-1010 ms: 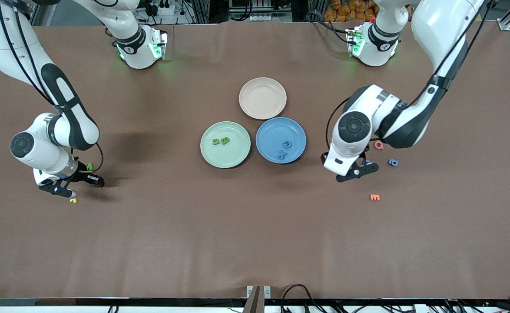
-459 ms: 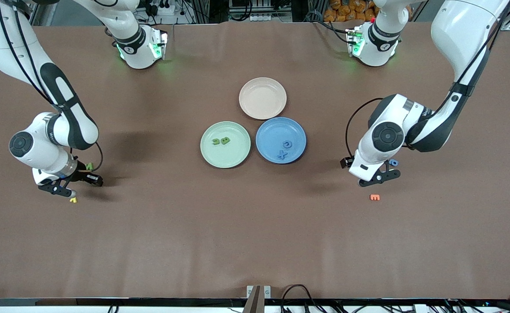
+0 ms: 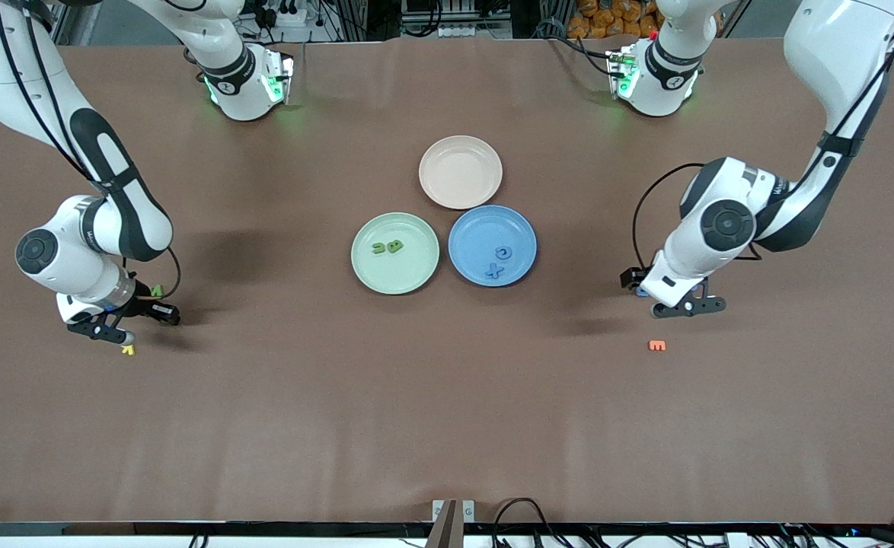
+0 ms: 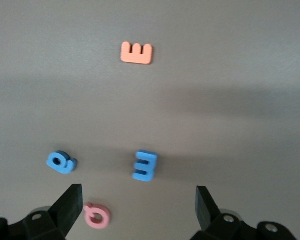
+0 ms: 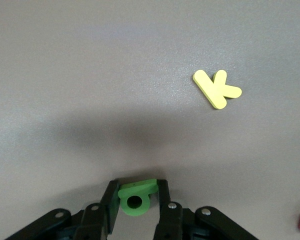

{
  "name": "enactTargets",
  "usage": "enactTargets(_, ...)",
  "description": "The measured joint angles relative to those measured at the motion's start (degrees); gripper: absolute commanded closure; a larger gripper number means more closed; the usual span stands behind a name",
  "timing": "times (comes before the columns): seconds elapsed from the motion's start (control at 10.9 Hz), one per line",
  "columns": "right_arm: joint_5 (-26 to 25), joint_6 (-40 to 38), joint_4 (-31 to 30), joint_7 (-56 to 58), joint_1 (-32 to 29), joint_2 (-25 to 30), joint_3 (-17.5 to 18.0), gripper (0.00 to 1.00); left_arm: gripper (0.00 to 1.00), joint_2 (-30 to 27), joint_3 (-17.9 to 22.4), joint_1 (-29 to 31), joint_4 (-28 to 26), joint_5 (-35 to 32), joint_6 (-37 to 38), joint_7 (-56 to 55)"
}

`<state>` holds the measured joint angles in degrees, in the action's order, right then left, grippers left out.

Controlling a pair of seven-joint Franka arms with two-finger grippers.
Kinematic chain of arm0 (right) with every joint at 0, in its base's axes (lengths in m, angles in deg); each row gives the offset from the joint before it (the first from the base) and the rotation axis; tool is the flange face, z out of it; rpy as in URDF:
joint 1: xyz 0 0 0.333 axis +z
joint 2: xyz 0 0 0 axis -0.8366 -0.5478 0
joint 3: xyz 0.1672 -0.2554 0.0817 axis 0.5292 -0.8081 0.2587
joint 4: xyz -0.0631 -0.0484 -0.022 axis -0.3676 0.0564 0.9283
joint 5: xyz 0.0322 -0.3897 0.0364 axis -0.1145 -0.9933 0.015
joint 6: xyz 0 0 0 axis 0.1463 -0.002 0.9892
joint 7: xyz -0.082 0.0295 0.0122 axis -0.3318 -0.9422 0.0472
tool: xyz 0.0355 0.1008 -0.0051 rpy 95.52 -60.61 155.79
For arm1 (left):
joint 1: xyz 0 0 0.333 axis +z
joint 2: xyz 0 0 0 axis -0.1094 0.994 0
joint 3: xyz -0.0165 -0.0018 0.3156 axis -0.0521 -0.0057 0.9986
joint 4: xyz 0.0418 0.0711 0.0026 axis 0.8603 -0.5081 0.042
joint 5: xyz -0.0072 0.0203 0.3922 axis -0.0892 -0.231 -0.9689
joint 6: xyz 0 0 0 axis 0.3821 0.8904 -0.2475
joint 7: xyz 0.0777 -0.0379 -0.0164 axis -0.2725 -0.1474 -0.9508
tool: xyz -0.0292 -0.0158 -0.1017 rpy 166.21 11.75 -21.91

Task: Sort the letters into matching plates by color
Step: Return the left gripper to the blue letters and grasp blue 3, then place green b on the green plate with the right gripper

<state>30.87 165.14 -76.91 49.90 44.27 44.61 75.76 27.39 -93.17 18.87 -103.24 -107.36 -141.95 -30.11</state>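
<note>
So the right gripper (image 5: 135,200) is now pinched shut on a green letter (image 5: 136,196). The left gripper (image 4: 139,207) has been swung over, spread wide, above a blue E (image 4: 145,165), probably grabbed next.

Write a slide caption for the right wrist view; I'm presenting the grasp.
Right gripper shut on a green letter, with the yellow K lying nearby.

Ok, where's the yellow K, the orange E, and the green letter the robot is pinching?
yellow K (image 5: 217,88), right wrist view, where its strokes meet.
orange E (image 4: 137,53), left wrist view, on its spine.
green letter (image 5: 136,196), right wrist view, beside its round hole, between the right gripper's fingers.
</note>
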Motion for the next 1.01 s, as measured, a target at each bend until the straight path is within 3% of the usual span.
enactTargets(0.37, -0.02, -0.21, -0.17, 0.06, 0.11, 0.17, 0.14, 0.68, 0.00, -0.06, -6.08, 12.43, -7.01, 0.00, -7.66, 10.97)
enactTargets(0.73, 0.02, -0.49, -0.67, -8.08, 6.70, 1.32, 1.05, 0.68, 0.01, 2.07, -6.95, 11.92, -8.71, -0.69, -11.53, 11.24)
enactTargets(1.01, 0.04, -4.30, -0.77, -17.02, 13.32, 3.31, 1.36, 0.68, 0.06, 4.74, -6.68, 12.94, -8.66, -9.06, -12.75, 11.35)
